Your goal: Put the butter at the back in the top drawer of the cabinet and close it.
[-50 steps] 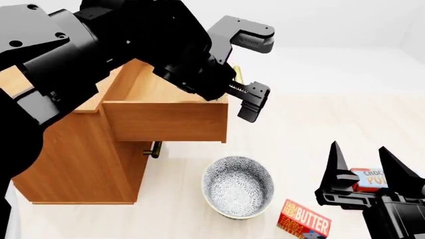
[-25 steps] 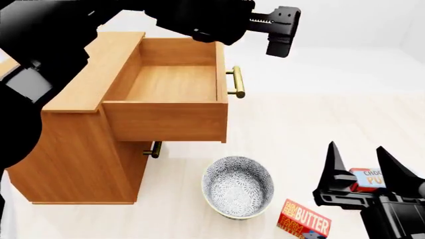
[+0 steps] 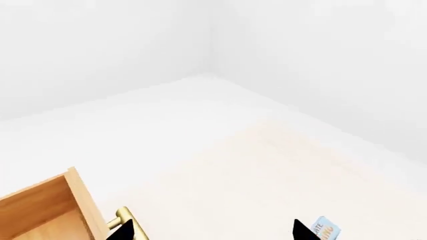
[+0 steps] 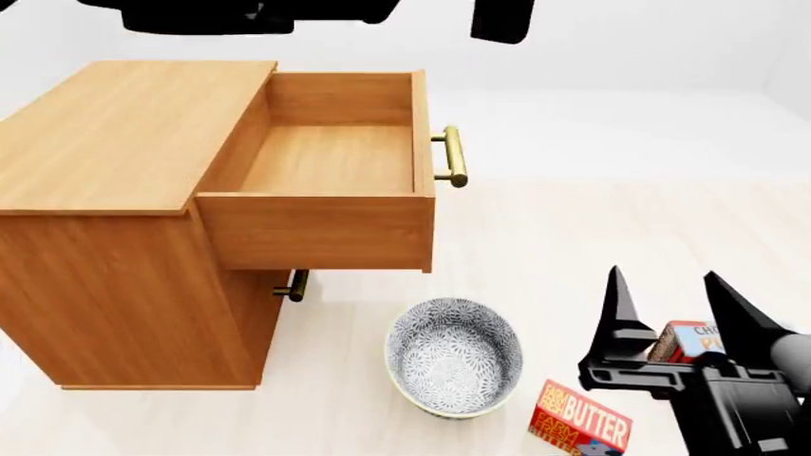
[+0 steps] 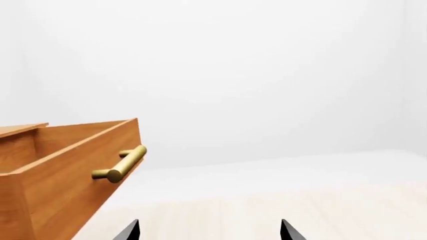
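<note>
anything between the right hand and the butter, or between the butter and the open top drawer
Nothing visible blocks either path. The right hand hangs open just to the right of the butter. The bowl sits beside the butter, below the top drawer.

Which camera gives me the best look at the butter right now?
Head view: the butter lies on the floor beside the bowl, label readable, the open right gripper just to the right of it. Neither wrist view shows it; the left wrist catches only the pudding box.

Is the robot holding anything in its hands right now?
No. The right gripper is open with bare fingers, to the right of the butter. The left gripper is open too, nothing between its tips, up past the open top drawer.
</note>
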Motion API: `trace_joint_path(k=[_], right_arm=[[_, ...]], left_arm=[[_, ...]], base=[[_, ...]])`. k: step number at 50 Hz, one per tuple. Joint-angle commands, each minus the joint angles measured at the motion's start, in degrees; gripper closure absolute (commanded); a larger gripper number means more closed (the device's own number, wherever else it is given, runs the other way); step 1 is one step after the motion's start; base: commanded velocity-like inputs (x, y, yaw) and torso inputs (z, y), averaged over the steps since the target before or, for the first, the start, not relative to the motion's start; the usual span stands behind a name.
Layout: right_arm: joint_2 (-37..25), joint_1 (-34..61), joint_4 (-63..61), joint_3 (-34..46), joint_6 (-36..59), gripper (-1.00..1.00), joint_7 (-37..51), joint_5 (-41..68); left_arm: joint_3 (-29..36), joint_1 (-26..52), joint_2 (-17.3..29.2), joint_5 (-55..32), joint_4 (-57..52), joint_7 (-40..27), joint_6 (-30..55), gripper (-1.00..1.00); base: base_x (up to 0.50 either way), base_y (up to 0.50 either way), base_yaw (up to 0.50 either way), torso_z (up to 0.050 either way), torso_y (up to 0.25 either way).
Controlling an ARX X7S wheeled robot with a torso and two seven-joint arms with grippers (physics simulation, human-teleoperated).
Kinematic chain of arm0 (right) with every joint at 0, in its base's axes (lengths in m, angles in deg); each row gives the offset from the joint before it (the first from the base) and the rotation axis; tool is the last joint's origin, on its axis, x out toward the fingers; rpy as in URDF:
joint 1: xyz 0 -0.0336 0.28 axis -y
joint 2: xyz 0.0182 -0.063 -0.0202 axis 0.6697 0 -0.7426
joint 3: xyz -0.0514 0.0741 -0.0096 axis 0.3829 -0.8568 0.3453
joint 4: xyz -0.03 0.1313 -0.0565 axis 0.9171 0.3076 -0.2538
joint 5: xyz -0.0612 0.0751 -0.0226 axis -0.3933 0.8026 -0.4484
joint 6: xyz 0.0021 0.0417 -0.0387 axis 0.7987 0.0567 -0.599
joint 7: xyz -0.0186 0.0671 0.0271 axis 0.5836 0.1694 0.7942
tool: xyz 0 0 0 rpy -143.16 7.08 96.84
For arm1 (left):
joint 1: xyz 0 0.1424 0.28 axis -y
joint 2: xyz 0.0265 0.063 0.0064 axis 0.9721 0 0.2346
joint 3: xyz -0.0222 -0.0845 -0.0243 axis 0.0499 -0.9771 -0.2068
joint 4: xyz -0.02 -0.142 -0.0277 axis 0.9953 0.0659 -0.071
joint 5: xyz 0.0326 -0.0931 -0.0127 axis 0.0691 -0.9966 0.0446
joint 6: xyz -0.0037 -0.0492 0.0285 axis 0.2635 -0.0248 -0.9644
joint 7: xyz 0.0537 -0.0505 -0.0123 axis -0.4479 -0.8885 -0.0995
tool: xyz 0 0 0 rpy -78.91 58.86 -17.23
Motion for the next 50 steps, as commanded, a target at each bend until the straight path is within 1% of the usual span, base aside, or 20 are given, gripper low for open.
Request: trace_joint_path(k=[1, 15, 21, 26, 29, 35, 38, 42, 45, 50], right_arm=[[-0.33, 1.85, -2.33, 1.84, 2.80, -1.00, 3.38, -0.28], [-0.73, 3.23, -3.96, 2.12, 5.11, -1.00, 7.31, -0.25], [-2.88, 6.07, -3.79, 2.29, 9.08, -1.00, 9.50, 1.36], [-6.79, 10.07, -2.93, 1.49, 14.51, -1.00, 9.81, 8.89], [-10.95, 13.27, -3.05, 0.78, 19.28, -1.00, 10.82, 16.16], [-20.44, 19.39, -1.32, -1.18, 26.16, -1.00, 13.95, 32.47], [-26.15, 25.76, 1.96, 1.33, 30.19, -1.00, 15.43, 41.48], [-31.56, 37.83, 6.93, 8.66, 36.46, -1.00, 16.82, 51.04], [-32.49, 49.68, 12.66, 17.26, 43.99, -1.00, 15.44, 57.87], [-30.88, 67.58, 23.20, 30.21, 57.24, -1.00, 13.98, 66.48]], left_arm=[[-6.33, -4.36, 19.06, 0.52, -31.25, -9.22, -9.04, -1.00], [-8.22, -14.44, 38.48, 10.97, -53.86, -12.52, -17.94, -1.00], [-8.49, -18.16, 46.97, 14.37, -61.50, -11.06, -21.03, -1.00], [-7.03, -22.93, 52.61, 20.56, -66.08, -9.58, -24.42, -1.00], [-5.56, -26.16, 55.95, 24.86, -67.68, -7.09, -26.74, -1.00], [-2.57, -31.09, 60.38, 30.41, -69.15, -0.78, -30.41, -1.00], [-1.16, -33.08, 61.84, 31.70, -68.32, 1.65, -32.53, -1.00], [-0.05, -34.60, 63.00, 32.08, -67.64, 3.93, -34.25, -1.00], [0.24, -35.05, 63.63, 32.04, -67.43, 5.07, -34.72, -1.00], [0.50, -35.52, 64.13, 32.49, -67.19, 5.94, -35.14, -1.00]], base=[[0.00, 0.00, 0.00, 0.000, 0.000], [0.00, 0.00, 0.00, 0.000, 0.000], [0.00, 0.00, 0.00, 0.000, 0.000], [0.00, 0.00, 0.00, 0.000, 0.000], [0.00, 0.00, 0.00, 0.000, 0.000], [0.00, 0.00, 0.00, 0.000, 0.000], [0.00, 0.00, 0.00, 0.000, 0.000], [0.00, 0.00, 0.00, 0.000, 0.000], [0.00, 0.00, 0.00, 0.000, 0.000], [0.00, 0.00, 0.00, 0.000, 0.000]])
